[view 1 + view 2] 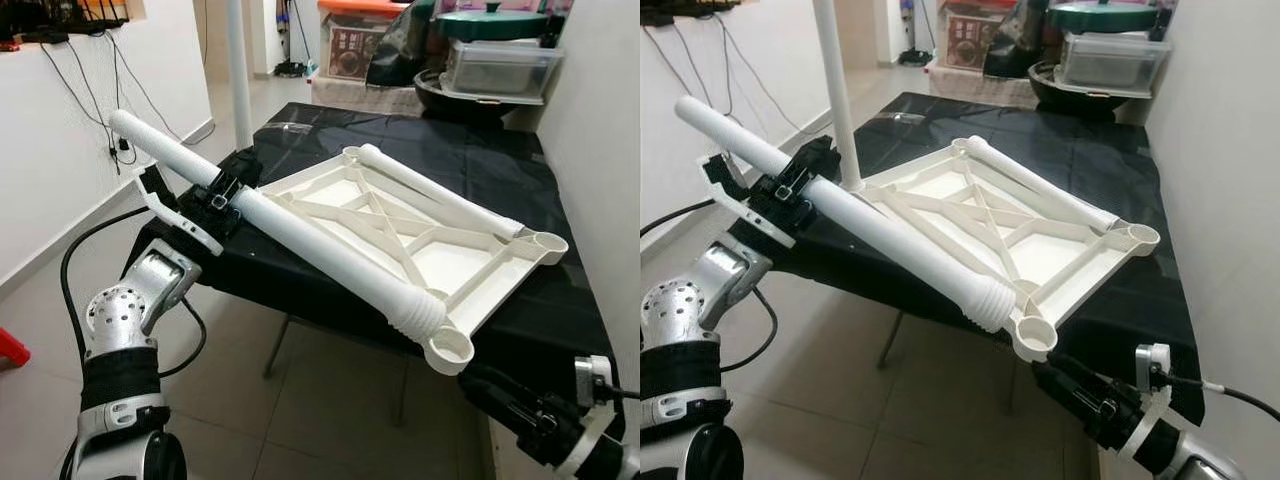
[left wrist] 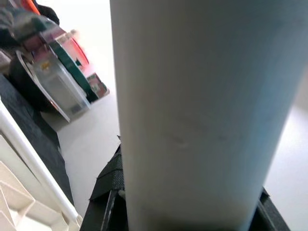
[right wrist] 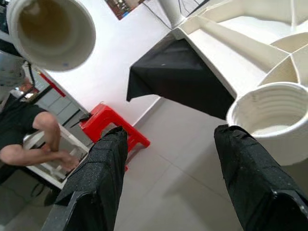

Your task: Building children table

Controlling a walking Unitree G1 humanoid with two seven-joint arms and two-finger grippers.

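One leg [image 1: 290, 225] was held by the left gripper [image 1: 215, 198], whose fingers were clamped around the tube about a third of the way from its plain end. The leg lay at a slant above the near edge of the tabletop [image 1: 420, 240], which rested upside down on the black cloth [image 1: 450, 150] of a stand. The threaded end of the leg [image 1: 420, 315] was off the near corner socket [image 1: 449, 349], with a clear gap to its rim, and not yet inside it. A second leg [image 1: 440, 195] lay along the far edge of the tabletop, and a third stood upright in the left corner [image 1: 836, 100].

The right gripper [image 1: 1080, 385] was low, just under the near socket, with its fingers apart and holding nothing. In the right wrist view the socket [image 3: 269, 120] showed at the right edge, beyond the right finger, and a person [image 3: 29, 139] sat on the floor beyond a red stool [image 3: 113, 122].

I judged that the step in hand was to fit this leg into the near socket. The next move called for raising the plain end so the leg stands upright over the socket, lowering the thread into it, and turning. The right gripper could steady the corner meanwhile.
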